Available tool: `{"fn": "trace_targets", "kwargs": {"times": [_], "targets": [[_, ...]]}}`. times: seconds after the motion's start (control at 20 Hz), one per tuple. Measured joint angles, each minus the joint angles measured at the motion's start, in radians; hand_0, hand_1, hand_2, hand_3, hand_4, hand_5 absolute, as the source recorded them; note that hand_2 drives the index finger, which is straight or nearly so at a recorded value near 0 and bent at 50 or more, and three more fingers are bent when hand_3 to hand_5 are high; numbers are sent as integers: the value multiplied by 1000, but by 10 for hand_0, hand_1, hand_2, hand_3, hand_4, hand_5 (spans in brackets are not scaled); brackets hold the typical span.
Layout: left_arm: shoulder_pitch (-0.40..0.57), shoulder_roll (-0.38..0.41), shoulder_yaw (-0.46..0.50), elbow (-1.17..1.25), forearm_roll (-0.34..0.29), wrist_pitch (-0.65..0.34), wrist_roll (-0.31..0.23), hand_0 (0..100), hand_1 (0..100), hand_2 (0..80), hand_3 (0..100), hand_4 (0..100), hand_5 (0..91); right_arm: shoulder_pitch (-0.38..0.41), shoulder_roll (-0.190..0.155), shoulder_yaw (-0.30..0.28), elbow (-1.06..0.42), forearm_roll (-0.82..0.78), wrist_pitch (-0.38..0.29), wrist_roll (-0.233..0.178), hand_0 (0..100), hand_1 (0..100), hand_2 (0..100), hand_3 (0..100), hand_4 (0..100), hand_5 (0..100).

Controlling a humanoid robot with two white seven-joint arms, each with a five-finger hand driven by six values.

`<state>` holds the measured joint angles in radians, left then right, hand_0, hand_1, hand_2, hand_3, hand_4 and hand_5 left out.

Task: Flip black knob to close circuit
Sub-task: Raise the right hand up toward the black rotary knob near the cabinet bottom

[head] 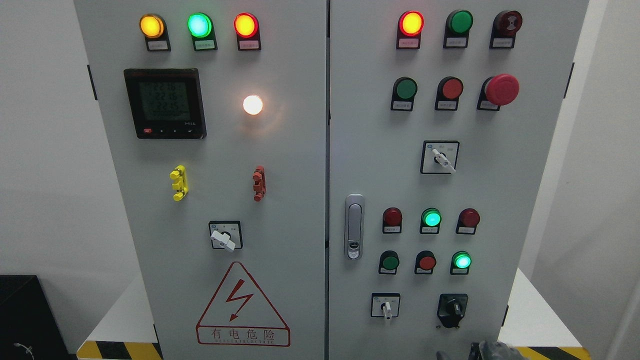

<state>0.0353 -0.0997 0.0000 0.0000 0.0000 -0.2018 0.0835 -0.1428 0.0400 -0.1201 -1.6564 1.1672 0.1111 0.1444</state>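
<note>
We are approaching: our right hand point(492, 351) peeks below the black knob point(452, 308), grip state unclear. Next, rise and grasp it.

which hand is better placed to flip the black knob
Right, probably. The black rotary knob sits low on the grey cabinet's right door, and a dark hand barely shows at the bottom edge just below it, right of the middle. No left hand is in view.
</note>
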Motion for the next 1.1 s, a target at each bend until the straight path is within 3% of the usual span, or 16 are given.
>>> {"fn": "trace_targets", "kwargs": {"times": [0.3, 1.1], "targets": [[0, 0, 0, 0, 0, 0, 0, 0, 0, 0, 0, 0, 0, -21, 0, 5, -12, 15, 44, 34, 0, 24, 778, 957, 773, 800], [0, 0, 0, 0, 0, 0, 0, 0, 0, 0, 0, 0, 0, -61, -2, 10, -41, 72, 119, 75, 0, 63, 781, 961, 774, 802]]}}
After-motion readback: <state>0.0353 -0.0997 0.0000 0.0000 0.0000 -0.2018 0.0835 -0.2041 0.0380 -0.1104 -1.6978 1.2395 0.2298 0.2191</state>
